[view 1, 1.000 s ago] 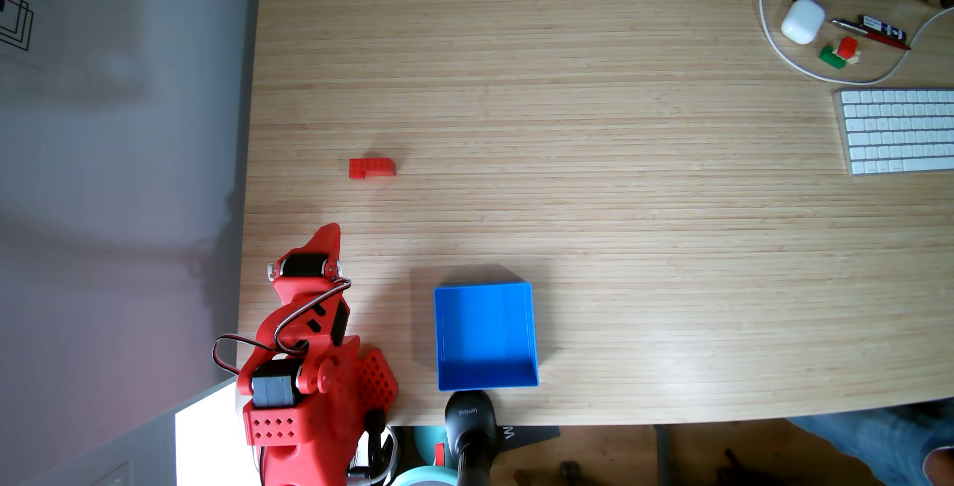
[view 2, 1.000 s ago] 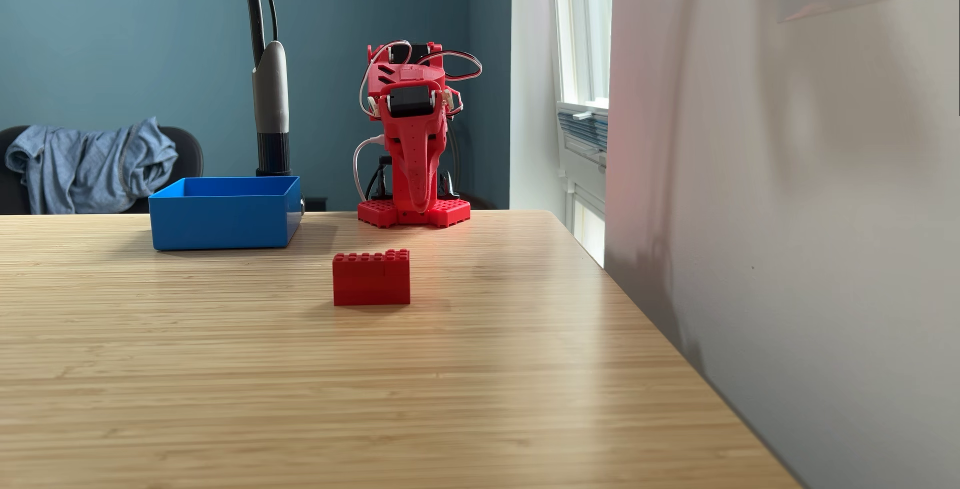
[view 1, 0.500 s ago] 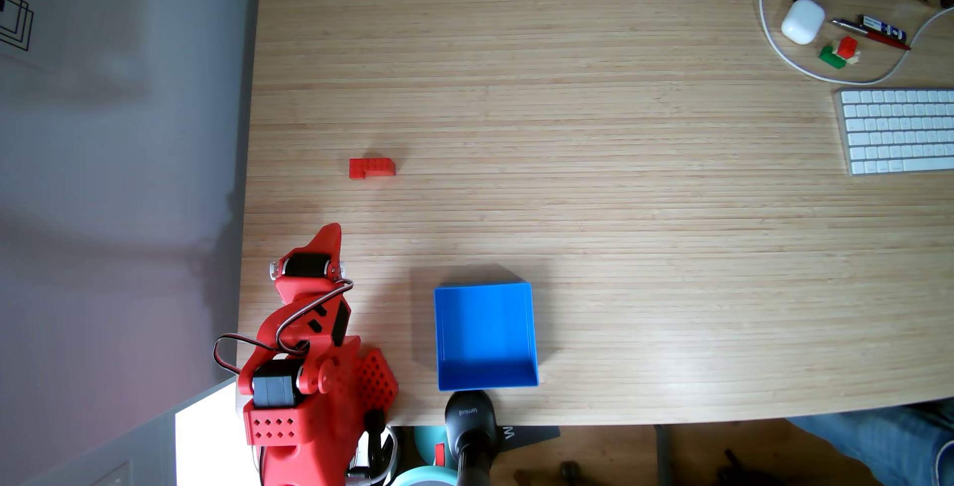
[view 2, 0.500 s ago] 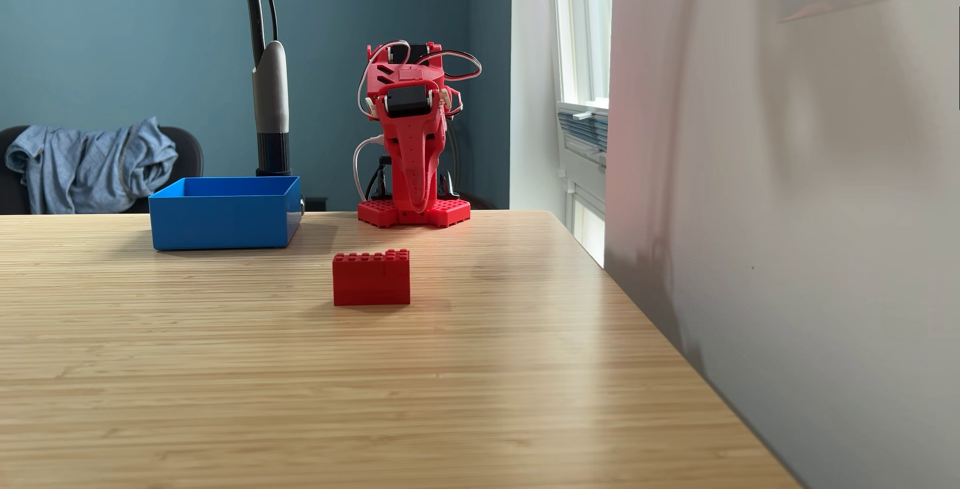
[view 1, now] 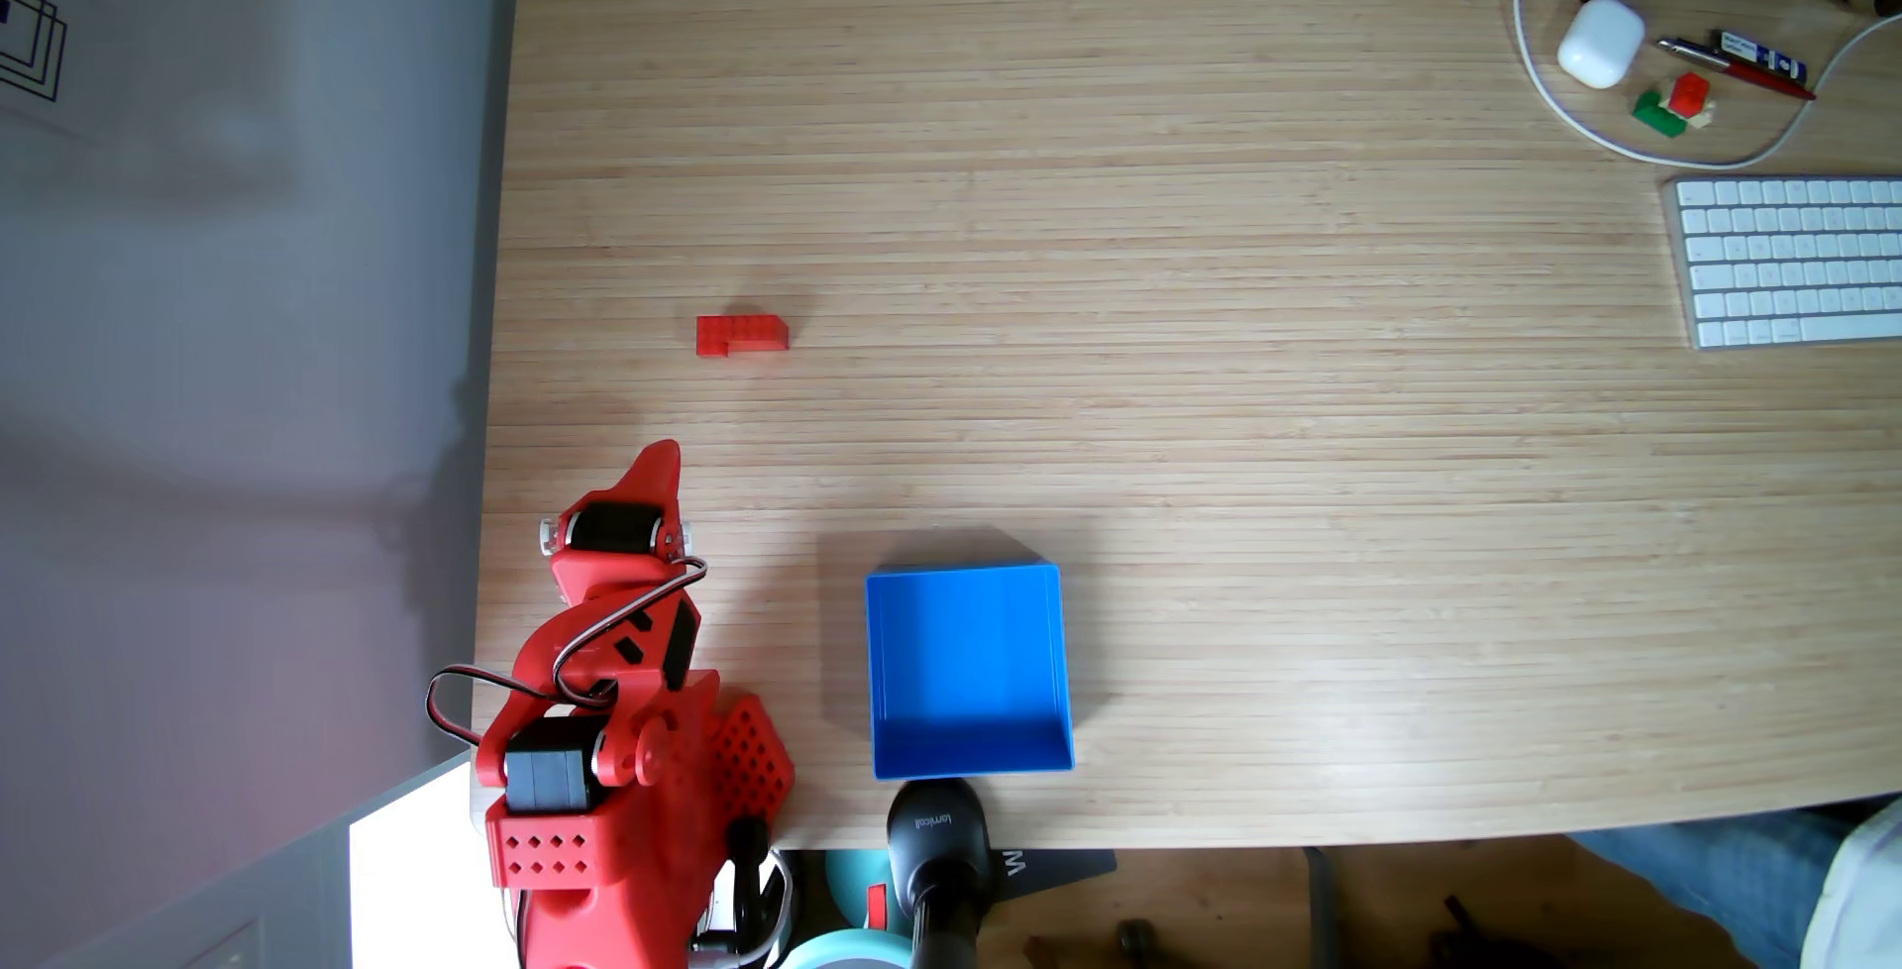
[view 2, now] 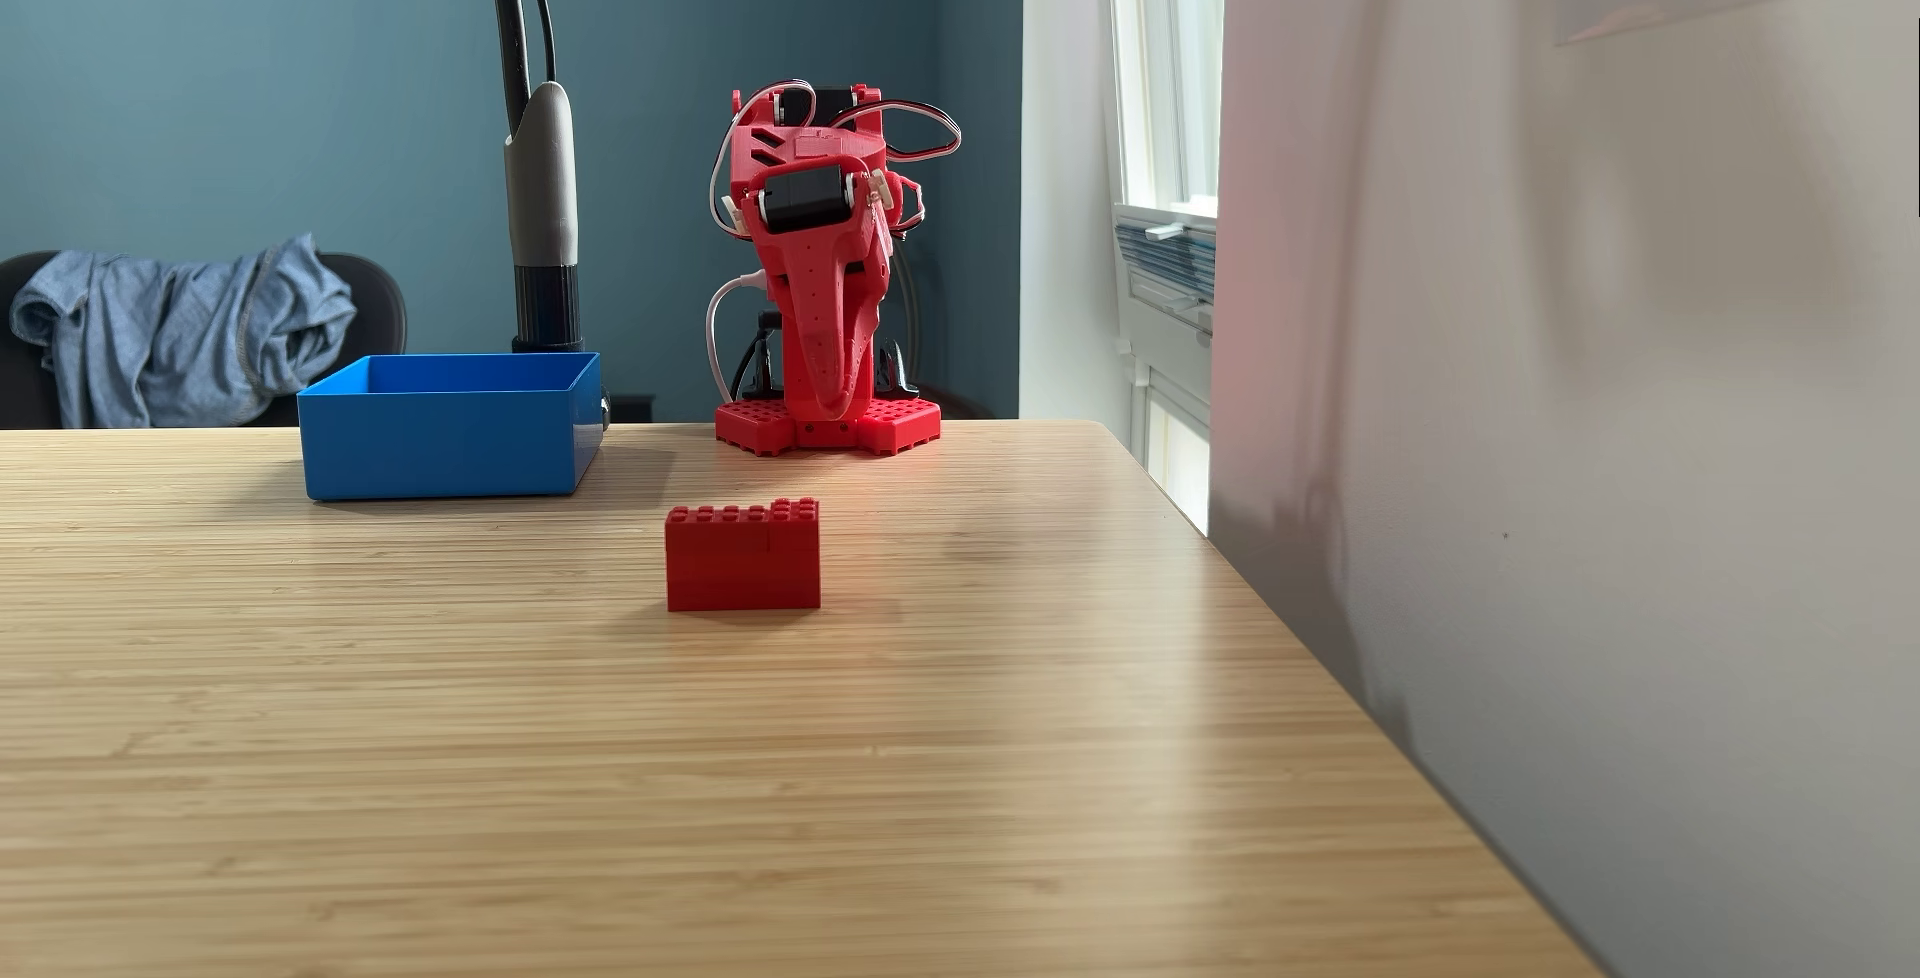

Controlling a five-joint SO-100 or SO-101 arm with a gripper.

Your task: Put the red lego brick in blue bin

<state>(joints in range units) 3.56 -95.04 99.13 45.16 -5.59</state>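
The red lego brick (view 1: 741, 334) stands alone on the wooden table, an L-shaped stepped piece with studs on top (view 2: 742, 557). The blue bin (view 1: 965, 669) sits open-topped and holds nothing near the table's front edge; in a fixed view it is at the left (view 2: 449, 428). My red arm is folded over its base. My gripper (view 1: 667, 451) points down at the table between base and brick, jaws shut together with nothing in them, tip low in a fixed view (view 2: 837, 409). A clear gap separates gripper and brick.
A black camera stand (view 1: 935, 840) rises right behind the bin. A white keyboard (view 1: 1791, 259), white case, pens, cable and a small red-green-cream brick cluster (view 1: 1672, 105) lie at the far right. A wall (view 1: 237, 311) borders the table beside the arm. A person's sleeve (view 1: 1853, 887) shows at the corner.
The gripper head has tilted slightly, its tip staying almost in place. Brick and bin have not moved.
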